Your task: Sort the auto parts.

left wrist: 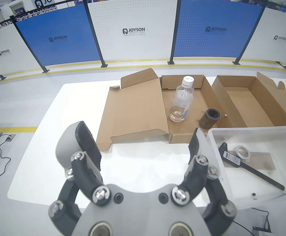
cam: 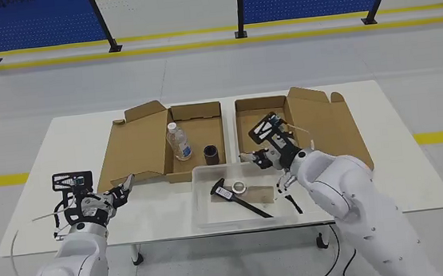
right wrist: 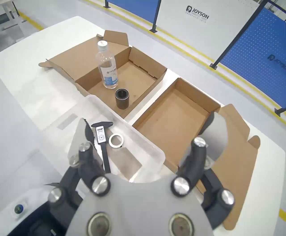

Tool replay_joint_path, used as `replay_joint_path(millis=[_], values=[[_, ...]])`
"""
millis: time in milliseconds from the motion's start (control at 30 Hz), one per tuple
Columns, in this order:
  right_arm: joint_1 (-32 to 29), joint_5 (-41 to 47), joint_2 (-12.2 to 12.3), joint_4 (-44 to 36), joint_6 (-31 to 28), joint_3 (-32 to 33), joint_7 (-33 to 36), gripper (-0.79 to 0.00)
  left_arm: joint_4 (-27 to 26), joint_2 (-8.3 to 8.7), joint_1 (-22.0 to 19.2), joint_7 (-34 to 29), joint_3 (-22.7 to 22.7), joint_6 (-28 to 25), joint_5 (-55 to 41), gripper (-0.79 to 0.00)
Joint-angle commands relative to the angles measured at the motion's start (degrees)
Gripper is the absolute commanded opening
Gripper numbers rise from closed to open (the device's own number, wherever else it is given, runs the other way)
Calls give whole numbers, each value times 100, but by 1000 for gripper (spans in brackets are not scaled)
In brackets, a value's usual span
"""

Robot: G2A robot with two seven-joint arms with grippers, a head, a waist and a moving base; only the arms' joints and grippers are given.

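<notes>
Beyond my left gripper (left wrist: 139, 129) sits a box (left wrist: 207, 89) holding a bottle (left wrist: 181, 100) and a sleeve (left wrist: 210, 118); a tray (left wrist: 223, 134) lies to the gripper's right.

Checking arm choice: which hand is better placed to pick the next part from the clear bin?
Right, probably. The open right hand hangs over the edge of the clear bin, near the ring and caliper; the open left hand is over bare table beside it.

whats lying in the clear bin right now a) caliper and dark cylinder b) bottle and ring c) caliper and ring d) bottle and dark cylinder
C: the caliper and the ring lie in the clear bin; the bottle and dark cylinder stand in a cardboard box.
</notes>
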Motion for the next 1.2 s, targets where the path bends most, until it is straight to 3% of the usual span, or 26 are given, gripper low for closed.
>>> replay_joint_path(millis=[0, 300, 1167], values=[[227, -106, -64, 260, 176, -282, 86, 0, 0, 0, 0, 0, 0, 0, 0, 0], [501, -298, -302, 1118, 642, -1149, 327, 0, 0, 0, 0, 0, 0, 0, 0, 0], [132, -250, -364, 1050, 546, -1211, 388, 0, 0, 0, 0, 0, 0, 0, 0, 0]])
